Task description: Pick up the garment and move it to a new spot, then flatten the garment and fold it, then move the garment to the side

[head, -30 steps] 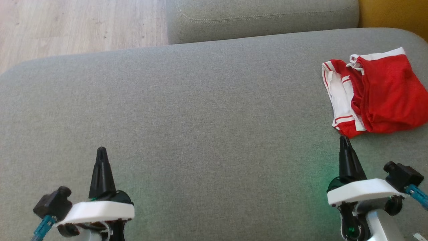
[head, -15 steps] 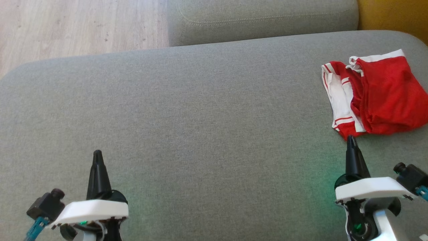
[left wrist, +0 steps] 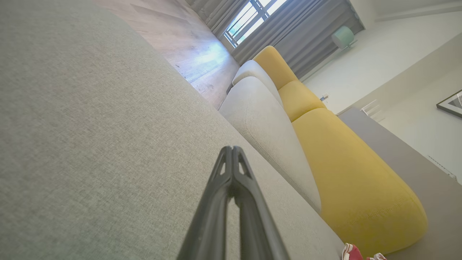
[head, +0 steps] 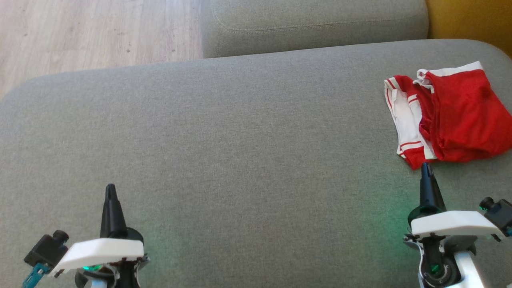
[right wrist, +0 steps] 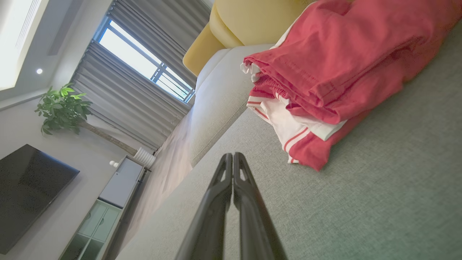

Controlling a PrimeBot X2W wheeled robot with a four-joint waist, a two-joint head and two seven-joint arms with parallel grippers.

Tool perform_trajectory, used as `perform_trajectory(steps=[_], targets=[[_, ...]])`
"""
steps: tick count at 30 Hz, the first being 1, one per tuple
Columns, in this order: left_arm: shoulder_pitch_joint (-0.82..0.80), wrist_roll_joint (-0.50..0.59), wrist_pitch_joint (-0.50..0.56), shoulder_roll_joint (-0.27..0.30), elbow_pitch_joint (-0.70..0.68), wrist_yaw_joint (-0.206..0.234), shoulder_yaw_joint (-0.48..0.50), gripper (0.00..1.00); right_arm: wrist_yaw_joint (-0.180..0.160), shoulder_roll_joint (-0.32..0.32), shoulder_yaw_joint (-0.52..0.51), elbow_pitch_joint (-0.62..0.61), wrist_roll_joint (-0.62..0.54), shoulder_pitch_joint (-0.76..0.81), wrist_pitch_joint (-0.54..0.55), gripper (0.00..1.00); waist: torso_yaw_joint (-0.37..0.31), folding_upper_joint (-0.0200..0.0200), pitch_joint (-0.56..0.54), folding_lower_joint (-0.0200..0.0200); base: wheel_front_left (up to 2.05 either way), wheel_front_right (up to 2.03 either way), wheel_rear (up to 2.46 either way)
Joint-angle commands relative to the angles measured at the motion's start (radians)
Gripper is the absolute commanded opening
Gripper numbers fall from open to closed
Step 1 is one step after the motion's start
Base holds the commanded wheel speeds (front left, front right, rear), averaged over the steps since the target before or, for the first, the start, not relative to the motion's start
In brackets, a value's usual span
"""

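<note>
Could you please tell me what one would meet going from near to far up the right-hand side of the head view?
Right gripper → red and white garment, lying folded on the grey seat → yellow cushion in the far corner.

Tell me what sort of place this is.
Most likely a home living room: a grey sofa, a TV, a potted plant and a curtained window.

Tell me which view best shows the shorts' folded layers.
Right wrist view: the red-and-white shorts lie close, layers edge-on. Head view shows them from above, cropped at right; left wrist view catches a corner.
</note>
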Motion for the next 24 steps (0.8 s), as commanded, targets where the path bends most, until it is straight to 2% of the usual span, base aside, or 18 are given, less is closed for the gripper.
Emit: perform_trajectory(steps=[1, 24], targets=[[-0.051, -0.021, 0.004, 0.009, -0.028, -0.005, 0.024, 0.0, 0.004, -0.017, 0.001, -0.039, 0.026, -0.034, 0.009, 0.0, 0.0, 0.0, -0.001, -0.0001, 0.0, 0.0, 0.0], [-0.057, -0.25, 0.072, 0.01, -0.016, -0.009, 0.062, 0.0, 0.005, -0.018, -0.03, -0.055, 0.28, -0.031, 0.073, 0.0, 0.003, 0.0, -0.017, -0.0001, 0.0, 0.0, 0.0]])
